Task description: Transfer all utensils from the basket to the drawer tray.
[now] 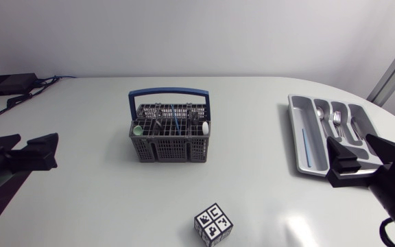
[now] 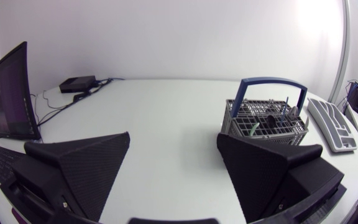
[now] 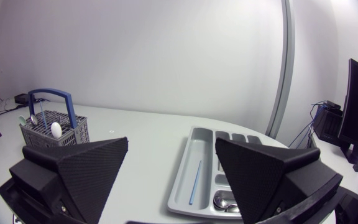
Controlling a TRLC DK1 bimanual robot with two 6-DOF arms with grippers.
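The matte black left claw (image 2: 173, 168) hangs well above the white counter (image 1: 252, 103) at its left side. Its 2 wedge fingers are spread wide, with nothing between them and nothing touching them. The matte black right claw (image 3: 169, 168) is spread just as wide and holds nothing. In the head view it sits over the near end of the tray, well above it and not touching it.

At the counter's front stands 1 small cube (image 1: 213, 224) with black-and-white square markings, well apart from both claws.

Just ahead of the right claw lies 1 light grey plastic drawer tray (image 3: 182, 180) with several long compartments. Its longest outer compartment holds 1 thin blue stick (image 3: 194, 180). The compartments beside it hold 1 metal spoon (image 1: 319, 111) and 1 metal fork (image 1: 336, 120); further metal pieces there are partly hidden by the claw.

Farther off, near the counter's middle, stands 1 dark grey slotted plastic cutlery basket (image 1: 169, 144) with 1 blue arched handle (image 1: 169, 92), upright. Utensils stand in it: 1 white rounded head (image 1: 205, 127) at the corner nearest the tray, 1 pale green rounded head (image 1: 137, 128) at the opposite corner, thin blue sticks (image 1: 177, 123) and a dark piece (image 1: 155, 125) between them. The exact count cannot be made out.
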